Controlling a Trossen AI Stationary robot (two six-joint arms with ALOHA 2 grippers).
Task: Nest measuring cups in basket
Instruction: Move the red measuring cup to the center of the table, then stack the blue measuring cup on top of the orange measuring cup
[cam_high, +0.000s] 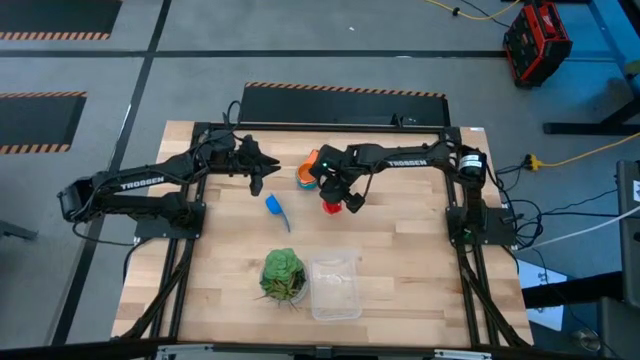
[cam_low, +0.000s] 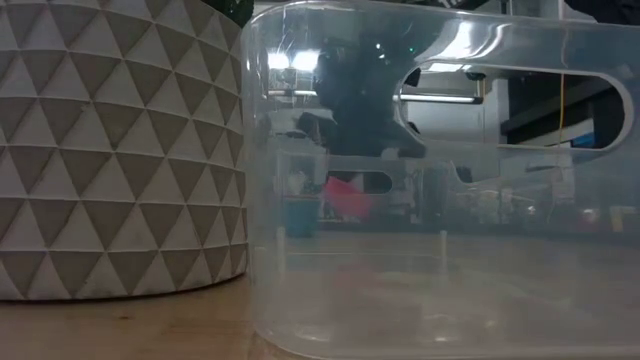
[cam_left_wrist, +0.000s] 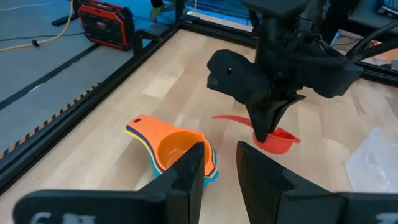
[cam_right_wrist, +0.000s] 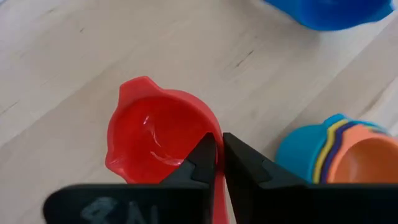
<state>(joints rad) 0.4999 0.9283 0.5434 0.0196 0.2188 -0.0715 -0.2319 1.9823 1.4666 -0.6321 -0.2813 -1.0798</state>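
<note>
One clear basket (cam_high: 335, 287), one red cup (cam_right_wrist: 158, 140) pinched by the right gripper (cam_high: 340, 197), one blue cup (cam_high: 276, 209) apart.

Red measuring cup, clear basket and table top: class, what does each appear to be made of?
Red measuring cup: probably glossy moulded plastic, with soft highlights.
Basket: likely clear plastic; the boards show through it.
Table top: looks like pale wooden planks, with visible grain and seams.
</note>
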